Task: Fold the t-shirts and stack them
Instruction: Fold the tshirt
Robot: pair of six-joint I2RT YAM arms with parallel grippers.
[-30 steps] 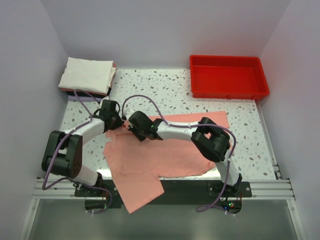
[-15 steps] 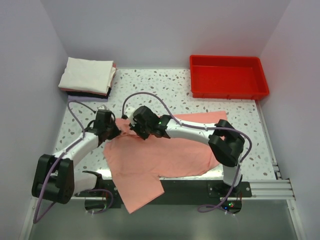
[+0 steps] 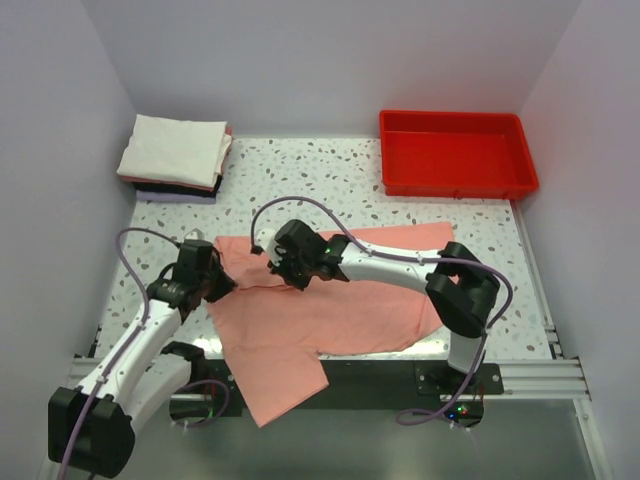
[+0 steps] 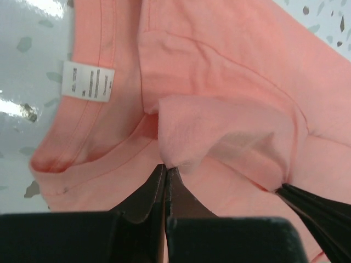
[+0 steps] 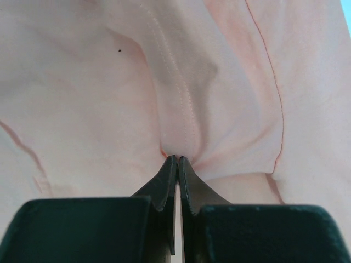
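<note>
The top external view shows the pink t-shirt (image 3: 350, 300) spread over the near half of the table (image 3: 330, 180). Its long axis runs left to right, with the neck end at the left, and one flap is hung over the near edge. The left gripper (image 3: 213, 282) is clamped on a fold beside the white neck label (image 4: 88, 81). The right gripper (image 3: 282, 262) is pinched on a seam ridge just to its right. A stack of folded t-shirts (image 3: 178, 152) is seen at the far left and a red tray (image 3: 457, 152) at the far right, both well apart from the spread shirt.

Left gripper (image 3: 221, 282) and right gripper (image 3: 272, 262) meet the left end of a salmon-pink t-shirt (image 3: 340, 310) (folded stack (image 3: 175, 152) beyond) on the table (image 3: 340, 190).
</note>
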